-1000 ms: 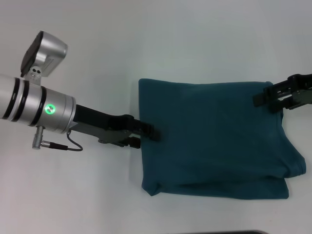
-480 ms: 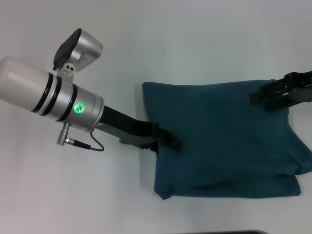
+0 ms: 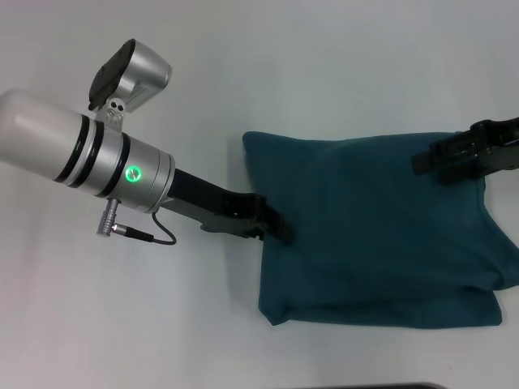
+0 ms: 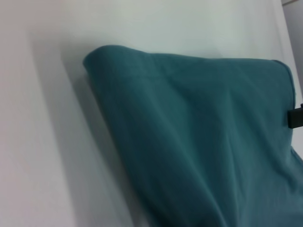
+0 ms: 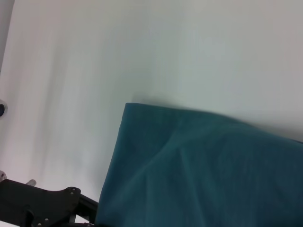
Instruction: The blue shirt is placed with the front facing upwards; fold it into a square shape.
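The blue shirt (image 3: 377, 231) lies folded into a rough rectangle on the white table, plain side up, with no lettering or collar showing. My left gripper (image 3: 272, 225) is low at the shirt's left edge, touching the cloth about halfway along it. Over the shirt's far right corner sits my right gripper (image 3: 442, 162), on or just above the fabric. The left wrist view shows the shirt (image 4: 199, 137) filling most of the picture, with a bit of the right gripper (image 4: 296, 118) at its far side. The right wrist view shows the shirt (image 5: 203, 175) and the left gripper (image 5: 47, 208) beyond it.
The white table (image 3: 268, 73) stretches bare to the left of the shirt and beyond it. The left arm's silver forearm (image 3: 81, 158) slants over the table's left half. A dark strip (image 3: 365, 386) marks the near table edge.
The left arm swung in and rightward, and its gripper went with the shirt's left edge. The whole shirt shifted to the right. The right gripper barely moved.
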Controlling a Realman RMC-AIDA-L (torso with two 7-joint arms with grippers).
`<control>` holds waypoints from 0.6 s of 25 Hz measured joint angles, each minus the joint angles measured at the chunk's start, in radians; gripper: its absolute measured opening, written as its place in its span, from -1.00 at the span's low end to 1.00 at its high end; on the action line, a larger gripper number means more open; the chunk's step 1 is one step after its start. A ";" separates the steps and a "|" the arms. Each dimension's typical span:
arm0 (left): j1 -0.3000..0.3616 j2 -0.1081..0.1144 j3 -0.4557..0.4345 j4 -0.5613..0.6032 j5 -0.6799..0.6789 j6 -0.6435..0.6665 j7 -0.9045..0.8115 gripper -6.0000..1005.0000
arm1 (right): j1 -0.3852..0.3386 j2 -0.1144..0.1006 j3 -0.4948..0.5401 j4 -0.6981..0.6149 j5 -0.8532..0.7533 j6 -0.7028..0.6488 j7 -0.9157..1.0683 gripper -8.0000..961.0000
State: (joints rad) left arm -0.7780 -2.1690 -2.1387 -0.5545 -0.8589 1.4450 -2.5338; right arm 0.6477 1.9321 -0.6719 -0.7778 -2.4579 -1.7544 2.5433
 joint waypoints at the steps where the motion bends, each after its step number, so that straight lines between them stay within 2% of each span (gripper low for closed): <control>1: 0.001 0.000 -0.001 0.001 0.000 0.000 0.000 -0.24 | 0.000 0.000 0.000 0.000 0.000 0.000 0.000 0.69; 6: 0.027 0.008 -0.013 -0.020 -0.001 0.011 0.003 -0.47 | -0.002 -0.001 0.004 0.000 0.001 -0.001 0.000 0.69; 11: 0.128 0.019 -0.106 -0.168 -0.001 0.090 -0.003 -0.64 | -0.012 -0.007 0.020 0.000 0.020 -0.007 -0.010 0.69; 15: 0.204 0.049 -0.151 -0.277 0.005 0.134 -0.047 -0.74 | -0.016 -0.013 0.035 0.000 0.028 -0.015 -0.012 0.69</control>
State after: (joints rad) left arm -0.5743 -2.1200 -2.2894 -0.8311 -0.8536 1.5786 -2.5810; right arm 0.6321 1.9193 -0.6370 -0.7777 -2.4304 -1.7693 2.5314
